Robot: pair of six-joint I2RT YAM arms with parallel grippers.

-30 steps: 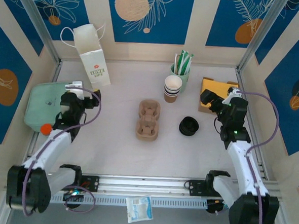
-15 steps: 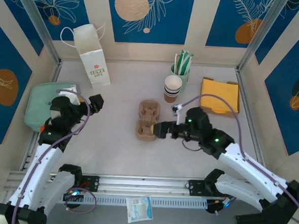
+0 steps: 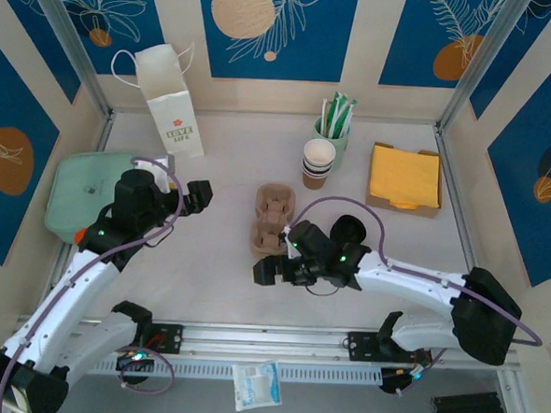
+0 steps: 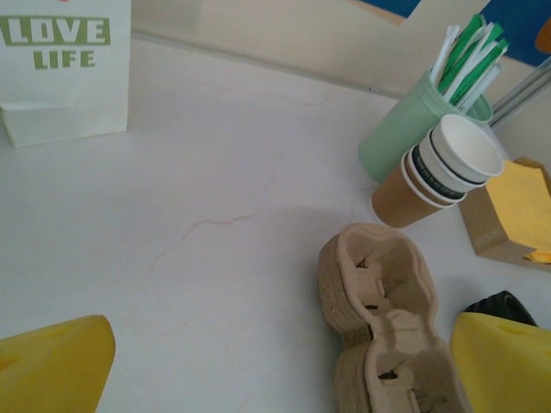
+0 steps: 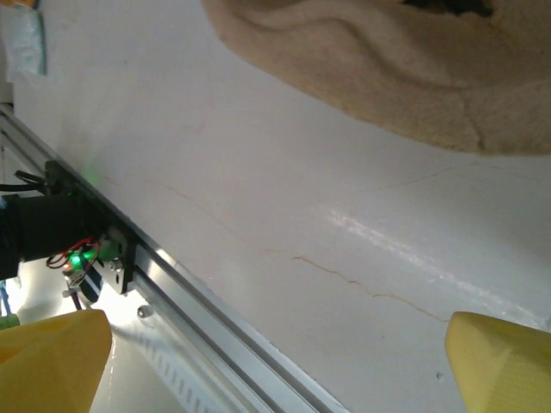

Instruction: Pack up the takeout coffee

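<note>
The takeout coffee is out of view. A stack of lidless paper cups (image 3: pixel 318 162) (image 4: pixel 439 168) stands at the back centre, and loose black lids (image 3: pixel 349 232) (image 4: pixel 499 305) lie right of a pulp cup carrier (image 3: pixel 274 221) (image 4: pixel 387 310) (image 5: pixel 387 69). My left gripper (image 3: pixel 189 206) (image 4: pixel 275 370) hangs open over bare table left of the carrier, nothing between its yellow fingers. My right gripper (image 3: pixel 274 255) (image 5: pixel 275 370) is open too, low over the table at the carrier's near end, holding nothing.
A white paper bag (image 3: pixel 174 102) (image 4: pixel 65 69) stands at the back left. A green holder of stirrers (image 3: pixel 332 126) (image 4: pixel 413 125) is behind the cups. A box of yellow napkins (image 3: pixel 405 177) sits at the right, a pale green tray (image 3: pixel 85 190) at the left. The metal rail (image 5: pixel 172 284) runs along the near edge.
The right arm swung from the napkin box across to the centre and dropped by the carrier's near end. The left arm reached right toward the carrier. Both grippers stayed open.
</note>
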